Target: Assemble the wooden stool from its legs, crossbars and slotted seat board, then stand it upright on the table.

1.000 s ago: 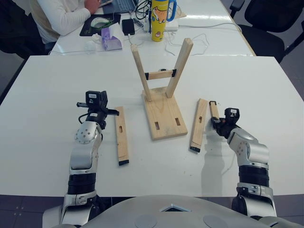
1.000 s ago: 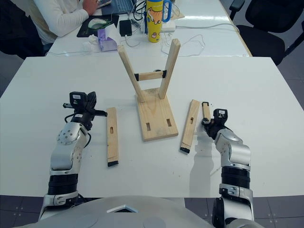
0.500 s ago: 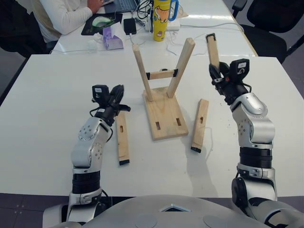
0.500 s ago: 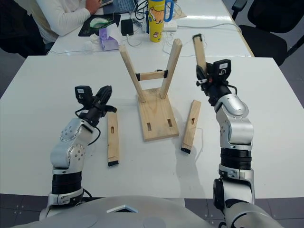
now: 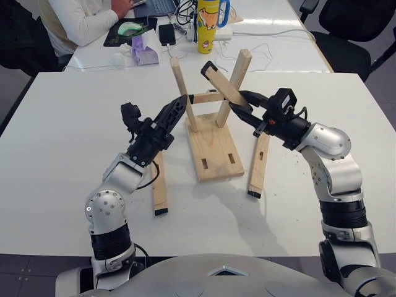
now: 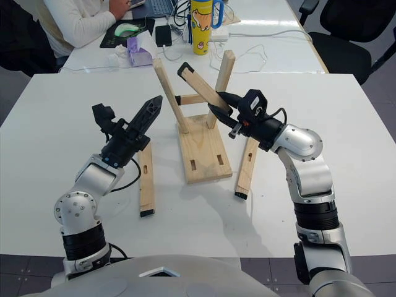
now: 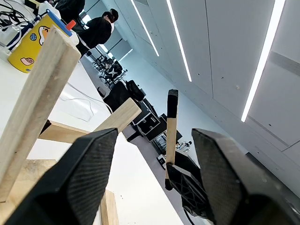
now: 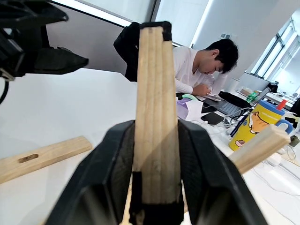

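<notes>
The slotted seat board (image 5: 213,151) lies flat at mid-table. Two legs (image 5: 184,93) (image 5: 234,86) stand up from its far end, joined by a crossbar (image 5: 209,97). My right gripper (image 5: 246,106) is shut on a second short crossbar (image 5: 221,85), which slants in the air just in front of those legs; the right wrist view has that crossbar (image 8: 154,93) clamped between the pads. My left gripper (image 5: 178,108) hangs open beside the left standing leg, holding nothing. Two loose legs lie on the table, one left of the board (image 5: 159,179) and one right of it (image 5: 258,164).
A second table behind holds a yellow mug (image 5: 208,21), a purple box (image 5: 144,54), cables and a mouse pad, with a person seated there. Black chairs stand at the far right. Bare white tabletop (image 5: 62,124) spreads out on both sides.
My right arm swung the crossbar from upright at the right down and leftward to the standing legs. My left gripper rose from above the table by the loose leg toward the left standing leg.
</notes>
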